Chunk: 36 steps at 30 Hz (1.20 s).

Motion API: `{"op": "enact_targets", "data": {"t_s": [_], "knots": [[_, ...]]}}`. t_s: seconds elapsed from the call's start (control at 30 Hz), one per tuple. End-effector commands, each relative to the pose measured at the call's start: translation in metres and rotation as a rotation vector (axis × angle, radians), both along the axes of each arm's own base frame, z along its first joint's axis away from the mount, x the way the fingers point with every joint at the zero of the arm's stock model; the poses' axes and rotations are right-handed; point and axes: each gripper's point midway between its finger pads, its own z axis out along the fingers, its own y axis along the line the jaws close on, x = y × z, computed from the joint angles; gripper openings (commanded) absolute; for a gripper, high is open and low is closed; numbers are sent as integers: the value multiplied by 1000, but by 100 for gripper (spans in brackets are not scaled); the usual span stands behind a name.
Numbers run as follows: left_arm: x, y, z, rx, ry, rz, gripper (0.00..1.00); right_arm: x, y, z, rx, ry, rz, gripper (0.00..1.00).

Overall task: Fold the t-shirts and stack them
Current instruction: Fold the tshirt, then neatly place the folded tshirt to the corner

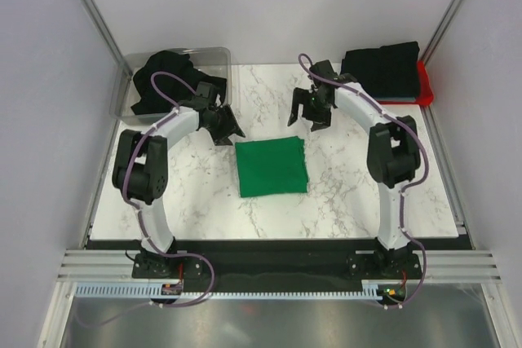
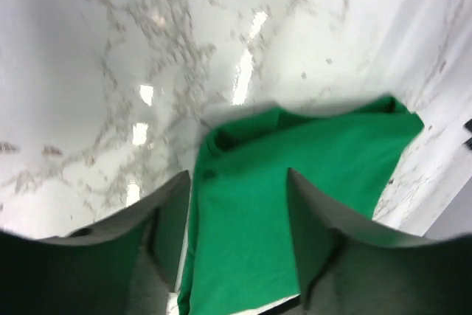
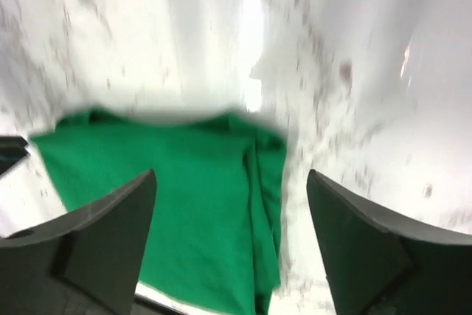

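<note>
Clear plastic bin (image 1: 220,63) holds a crumpled black cloth t-shirt (image 1: 163,75); left gripper (image 1: 228,132) and right gripper (image 1: 306,121) gape empty near the folded green t-shirt (image 1: 272,166).

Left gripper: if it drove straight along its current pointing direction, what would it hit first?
Most likely the folded green t-shirt, lying ahead of the left gripper in line with its open jaws; depth is hard to judge.

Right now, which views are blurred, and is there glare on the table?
Top view: sharp, evenly lit, little glare. Left wrist: marble table smeared, bright reflections; green shirt fairly clear. Right wrist: strongest blur, veins streaked, one glare patch near the top, shirt edges soft.
</note>
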Motion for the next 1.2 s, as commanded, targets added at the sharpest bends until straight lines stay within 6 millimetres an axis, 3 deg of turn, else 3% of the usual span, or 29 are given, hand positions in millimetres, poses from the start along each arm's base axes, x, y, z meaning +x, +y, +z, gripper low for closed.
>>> {"op": "enact_targets", "data": {"t_s": [0.0, 0.03, 0.07, 0.13, 0.17, 0.23, 0.27, 0.3, 0.37, 0.4, 0.47, 0.53, 0.63, 0.73, 0.77, 0.83, 0.87, 0.97, 1.07, 1.17], "knots": [[16, -17, 18, -85, -30, -136, 64, 34, -11, 26, -56, -72, -12, 93], [16, -18, 23, -87, -35, -139, 68, 35, -12, 45, -52, -115, -17, 93], [15, -17, 40, -85, -77, -139, 78, 34, -15, 54, -56, -136, -30, 94], [9, -15, 55, -81, -108, -136, 80, 22, -20, 59, -65, -151, -45, 94], [3, -12, 67, -81, -132, -135, 80, 13, -21, 85, -41, -208, -48, 94], [-6, -10, 81, -77, -161, -133, 80, -16, -16, 96, 3, -237, -38, 92], [-15, -7, 77, -67, -148, -131, 80, -27, -10, 99, 33, -249, -25, 91], [-24, -8, 93, -75, -183, -139, 80, -42, 3, 101, 78, -253, 5, 90], [-44, -6, 87, -77, -161, -140, 79, -74, 28, 108, 231, -273, 77, 88], [-53, -6, 97, -88, -186, -142, 78, -87, 42, 109, 277, -276, 121, 87], [-73, -10, 88, -98, -159, -140, 76, -108, 56, 102, 371, -254, 179, 85], [-80, -20, 95, -127, -212, -155, 74, -118, 56, 79, 381, -212, 187, 79], [-108, -57, 80, -172, -189, -227, 72, -132, 61, 51, 439, -142, 199, 72], [-112, -82, 70, -208, -191, -248, 71, -141, 67, 20, 490, -89, 215, 70], [-121, -91, 59, -228, -161, -258, 70, -143, 66, 8, 479, -70, 211, 69], [-118, -109, 51, -303, -179, -279, 68, -151, 56, -26, 423, 6, 193, 63], [-130, -111, 22, -310, -87, -284, 66, -152, 49, -37, 396, 19, 171, 63], [-141, -103, -29, -228, 7, -297, 63, -164, 25, -66, 331, 69, 117, 63], [-150, -84, -58, -123, 52, -313, 62, -182, 6, -82, 263, 103, 77, 63], [-144, -73, -56, -33, 16, -343, 61, -193, -7, -81, 222, 95, 51, 63]]}}
